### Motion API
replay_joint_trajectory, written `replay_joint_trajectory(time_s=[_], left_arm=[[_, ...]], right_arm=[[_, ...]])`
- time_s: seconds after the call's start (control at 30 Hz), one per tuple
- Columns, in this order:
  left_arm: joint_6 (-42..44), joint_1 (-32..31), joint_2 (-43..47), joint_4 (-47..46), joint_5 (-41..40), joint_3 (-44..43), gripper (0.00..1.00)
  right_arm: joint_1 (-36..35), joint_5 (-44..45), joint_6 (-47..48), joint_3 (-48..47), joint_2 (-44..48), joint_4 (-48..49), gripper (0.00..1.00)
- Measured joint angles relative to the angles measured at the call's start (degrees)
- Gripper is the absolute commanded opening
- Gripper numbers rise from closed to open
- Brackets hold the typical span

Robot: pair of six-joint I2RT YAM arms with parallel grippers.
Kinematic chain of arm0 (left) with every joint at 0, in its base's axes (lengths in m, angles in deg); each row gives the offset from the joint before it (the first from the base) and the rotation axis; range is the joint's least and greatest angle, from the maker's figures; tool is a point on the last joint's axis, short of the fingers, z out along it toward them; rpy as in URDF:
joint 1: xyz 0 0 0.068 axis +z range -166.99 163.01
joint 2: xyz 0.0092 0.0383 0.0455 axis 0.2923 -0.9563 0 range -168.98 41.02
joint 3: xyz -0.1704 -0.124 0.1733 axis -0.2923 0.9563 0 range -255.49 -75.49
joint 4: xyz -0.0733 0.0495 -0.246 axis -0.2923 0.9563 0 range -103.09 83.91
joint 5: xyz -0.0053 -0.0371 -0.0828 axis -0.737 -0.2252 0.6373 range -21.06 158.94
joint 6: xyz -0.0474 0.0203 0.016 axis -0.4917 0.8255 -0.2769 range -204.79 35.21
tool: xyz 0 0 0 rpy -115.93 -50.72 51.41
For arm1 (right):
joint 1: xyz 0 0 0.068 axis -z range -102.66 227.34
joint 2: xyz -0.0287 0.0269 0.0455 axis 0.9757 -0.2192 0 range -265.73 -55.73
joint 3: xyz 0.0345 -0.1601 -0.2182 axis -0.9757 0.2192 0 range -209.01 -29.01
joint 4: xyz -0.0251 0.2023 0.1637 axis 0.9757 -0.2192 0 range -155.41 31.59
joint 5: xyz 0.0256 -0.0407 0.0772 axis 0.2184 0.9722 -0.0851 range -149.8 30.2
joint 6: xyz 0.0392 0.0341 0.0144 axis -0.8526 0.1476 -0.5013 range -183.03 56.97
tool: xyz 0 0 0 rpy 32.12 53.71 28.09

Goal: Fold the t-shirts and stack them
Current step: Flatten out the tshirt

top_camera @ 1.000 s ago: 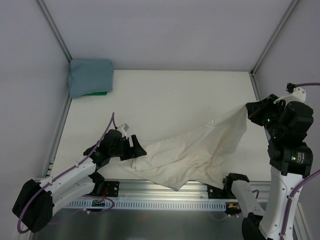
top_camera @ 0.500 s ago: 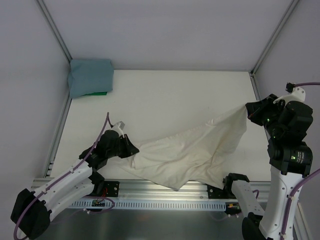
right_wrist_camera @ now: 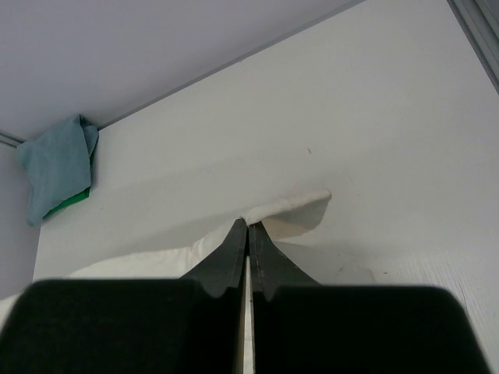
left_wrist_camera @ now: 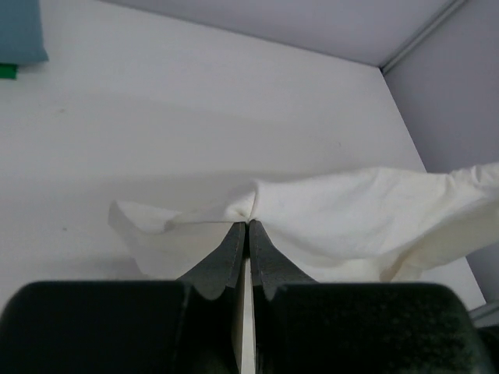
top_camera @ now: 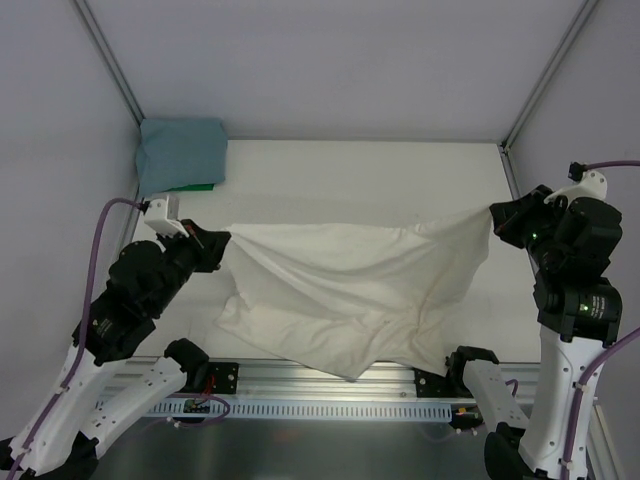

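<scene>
Cream t-shirt (top_camera: 350,290), which we hold stretched over the worktop (top_camera: 350,180), left jaws and right jaws each clamped shut on one edge; teal t-shirt (top_camera: 182,155) lies at the far-left corner

We see a white table (top_camera: 350,180) boxed in by pale lilac-grey walls (top_camera: 320,70); slanted aluminium posts (top_camera: 105,55) mark the back corners; a slotted metal rail (top_camera: 330,408) runs along the near edge; light is soft, even.
</scene>
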Motion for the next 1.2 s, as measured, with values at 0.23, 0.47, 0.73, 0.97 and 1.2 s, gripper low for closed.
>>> replay_joint_trajectory(time_s=[0.23, 0.47, 0.73, 0.97, 1.2], left_arm=[[7.8, 0.0, -1.1, 3.4, -7.4, -7.1, 0.0], [11.7, 0.0, -0.2, 5.5, -10.9, -7.8, 0.0], [4.7, 0.0, 2.1, 7.0, -0.8, -2.2, 0.0], [-6.1, 0.0, 6.3, 7.7, 16.0, 18.4, 0.0], [-13.9, 0.0, 7.5, 5.1, 28.8, 30.4, 0.0]], right_arm=[[0.0, 0.2, 0.2, -0.3, -0.3, 0.0, 0.0], [0.0, 0.5, 0.3, -3.1, -0.1, -0.8, 0.0], [0.0, 0.9, 0.4, -2.6, 1.5, -1.6, 0.0], [0.0, 1.4, 1.1, -2.0, 3.1, -2.0, 0.0], [0.0, 1.5, 1.1, -0.3, 3.2, -2.2, 0.0]])
